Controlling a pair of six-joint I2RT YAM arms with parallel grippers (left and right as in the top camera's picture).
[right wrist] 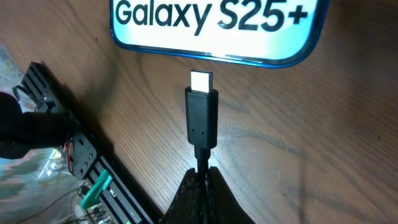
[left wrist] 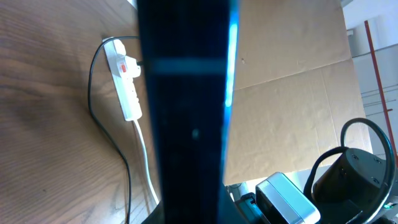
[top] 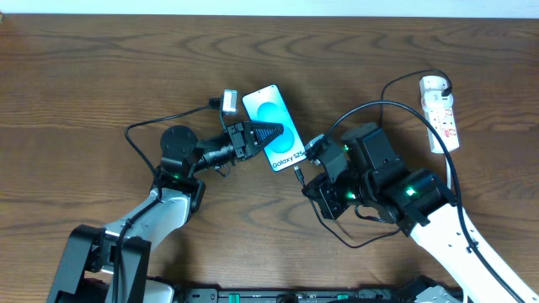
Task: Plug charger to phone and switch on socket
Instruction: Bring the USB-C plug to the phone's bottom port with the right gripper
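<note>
Nearest the right wrist lens, the right gripper (right wrist: 199, 182) has its jaws clamped together on the charger (right wrist: 201, 115), pinching the black cable just behind the small plug body. The plug points to 12 o'clock, metal tip bare. Directly ahead at 12 o'clock lies the bottom edge of the phone (right wrist: 211, 25), its lit screen reading "Galaxy S25+". Tip and phone edge are near but apart, with bare wood of the table (right wrist: 311, 155) showing between them.

Overhead view: the left gripper (top: 263, 133) reaches in from 9 o'clock and is closed on the phone across its middle. In the left wrist view the phone shows edge-on as a dark band with a blue glowing rim, filling the centre of the frame; the fingers themselves cannot be made out there. The phone sits just off table centre toward 12 o'clock, its bottom edge turned to 5 o'clock, facing the right gripper.

From the right gripper the black cable loops outward to 1 o'clock and ends in a white plug seated in the socket (top: 440, 105), which lies at 2 o'clock near the table edge. Its white cord (left wrist: 146, 168) trails from one end. One red-marked switch (left wrist: 122, 67) is visible; its position cannot be judged.
</note>
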